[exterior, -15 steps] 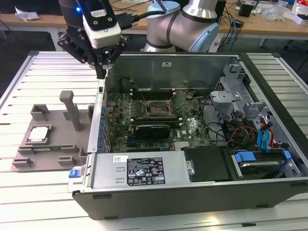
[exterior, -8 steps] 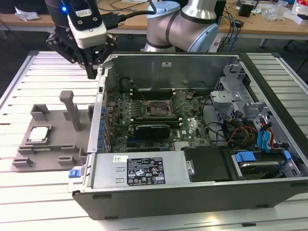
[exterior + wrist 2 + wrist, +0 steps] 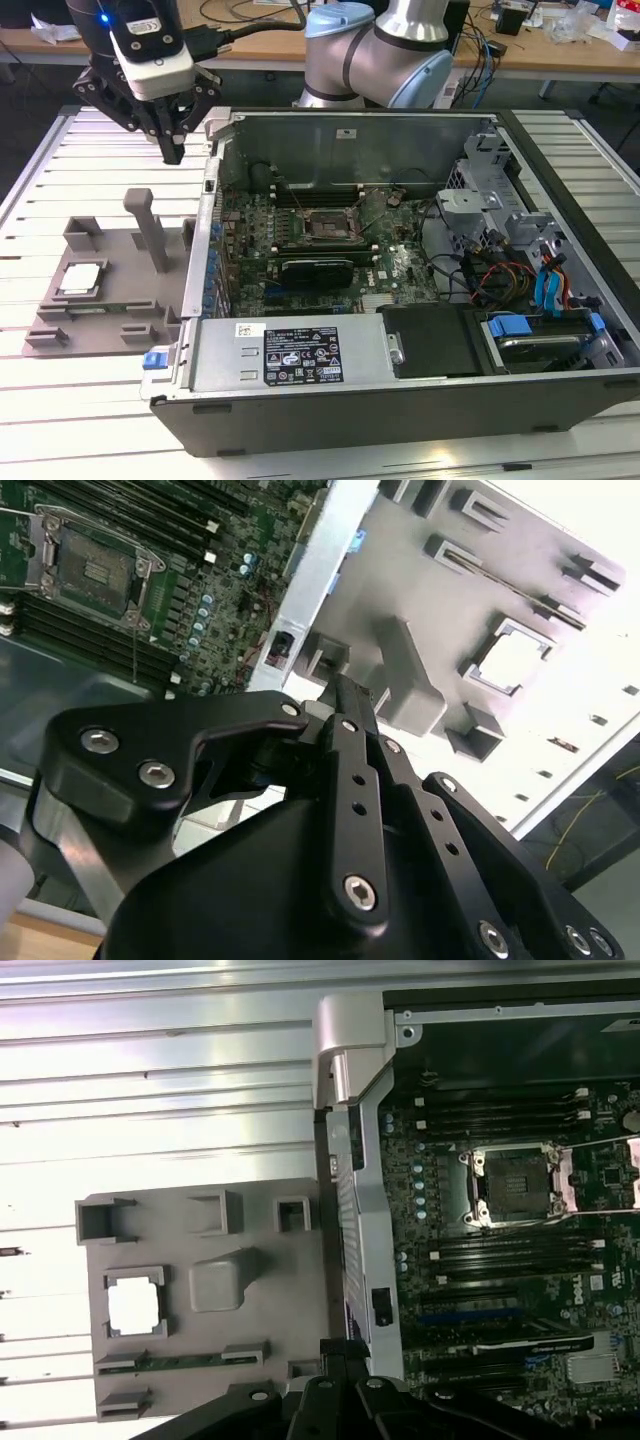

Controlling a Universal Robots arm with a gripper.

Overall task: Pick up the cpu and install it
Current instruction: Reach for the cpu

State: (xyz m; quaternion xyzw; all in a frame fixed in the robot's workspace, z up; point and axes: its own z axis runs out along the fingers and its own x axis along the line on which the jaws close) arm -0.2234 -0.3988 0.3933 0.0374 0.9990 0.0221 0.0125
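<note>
The cpu (image 3: 80, 280) (image 3: 515, 660) (image 3: 135, 1305), a small silver-grey square, lies flat in a recess of the grey holder tray (image 3: 115, 255) on the exterior view's left. My gripper (image 3: 174, 152) (image 3: 340, 692) hangs high above the table, beyond the tray and beside the computer case's corner. Its black fingers are shut together with nothing between them. The open motherboard socket (image 3: 325, 228) (image 3: 95, 570) (image 3: 515, 1185) sits inside the case.
The open computer case (image 3: 400, 400) lies on a slatted white table (image 3: 100, 400). A grey post (image 3: 152, 230) stands upright on the holder tray. The case's metal side wall (image 3: 355, 1190) runs between the tray and the motherboard. Cables and drive bays fill the case's right side.
</note>
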